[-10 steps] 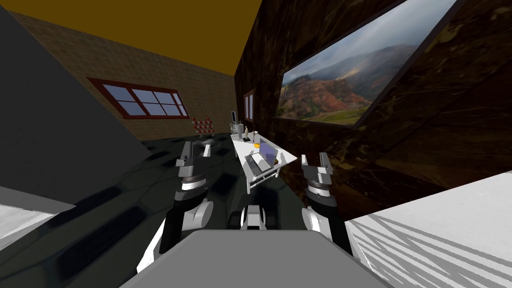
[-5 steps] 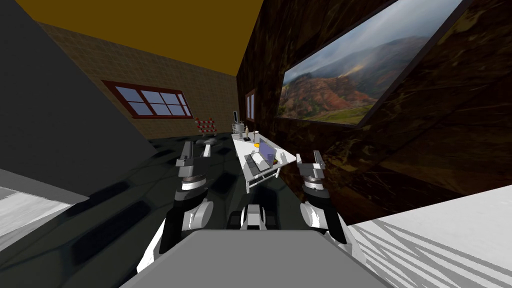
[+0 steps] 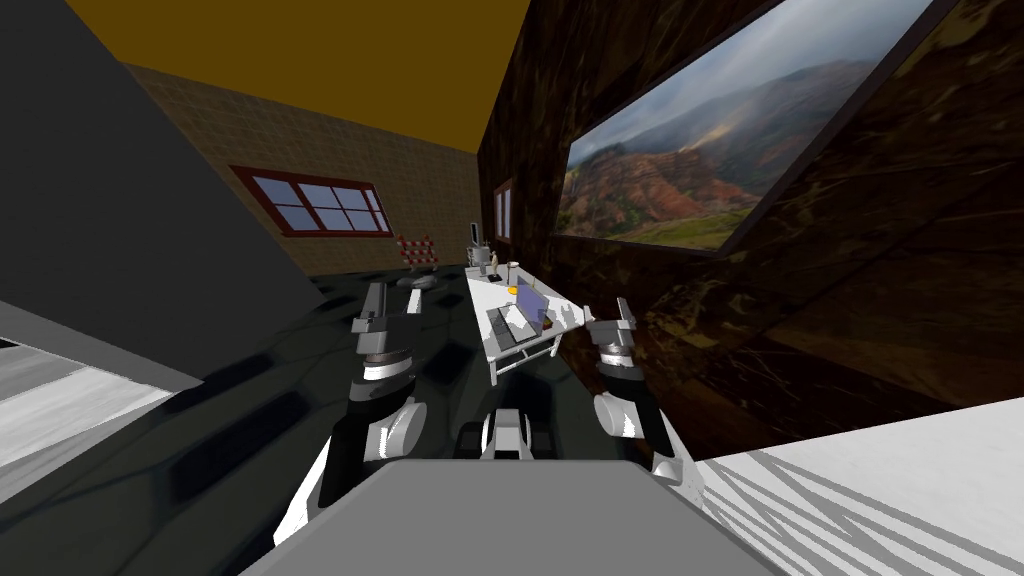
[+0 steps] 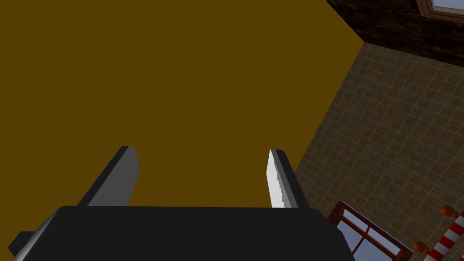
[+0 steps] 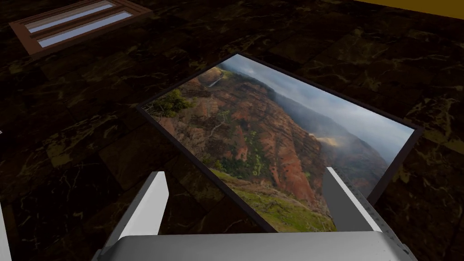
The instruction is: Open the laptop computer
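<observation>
Nearest, the left tool (image 4: 202, 149) is held raised with its fingers spread wide and nothing between them. The right tool (image 5: 245, 171) is likewise wide and empty. Over the last second the right forearm has been drawn inward and raised slightly, while the left has been kept as it was. The whole head view has also swung, which is read as the robot's own turn rather than any movement of the room. This is judged to be approach only, with nothing yet touched. Farther ahead, the laptop (image 3: 520, 318) lies at the near end of a white worktop (image 3: 483, 297), its lid seemingly part raised. It is seen between the two tools, nearer the right one and well apart from both.
</observation>
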You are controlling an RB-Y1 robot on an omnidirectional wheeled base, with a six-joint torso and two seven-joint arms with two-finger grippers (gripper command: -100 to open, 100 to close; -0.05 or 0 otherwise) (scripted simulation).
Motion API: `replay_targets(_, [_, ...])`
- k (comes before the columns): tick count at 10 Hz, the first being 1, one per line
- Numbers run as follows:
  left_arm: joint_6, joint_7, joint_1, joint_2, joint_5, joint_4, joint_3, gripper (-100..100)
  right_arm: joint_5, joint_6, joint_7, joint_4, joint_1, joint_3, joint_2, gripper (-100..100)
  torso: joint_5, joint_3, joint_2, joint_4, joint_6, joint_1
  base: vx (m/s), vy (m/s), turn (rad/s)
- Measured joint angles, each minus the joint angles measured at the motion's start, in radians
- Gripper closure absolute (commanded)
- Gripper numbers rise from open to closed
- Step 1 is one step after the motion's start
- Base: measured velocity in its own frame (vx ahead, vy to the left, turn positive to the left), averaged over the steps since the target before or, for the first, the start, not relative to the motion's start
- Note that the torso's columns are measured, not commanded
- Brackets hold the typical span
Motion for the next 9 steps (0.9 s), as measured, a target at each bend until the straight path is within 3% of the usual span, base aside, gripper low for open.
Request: replay_targets(9, [0.0, 0.0, 0.0, 0.0, 0.0, 0.0, 0.0, 0, -0.116, 0.113, -0.207, 0.127, -0.153, 0.003, -0.029, -100, 0.0, 0.0, 0.0, 0.0, 0.0, -0.001, -0.009, -0.068, 0.059])
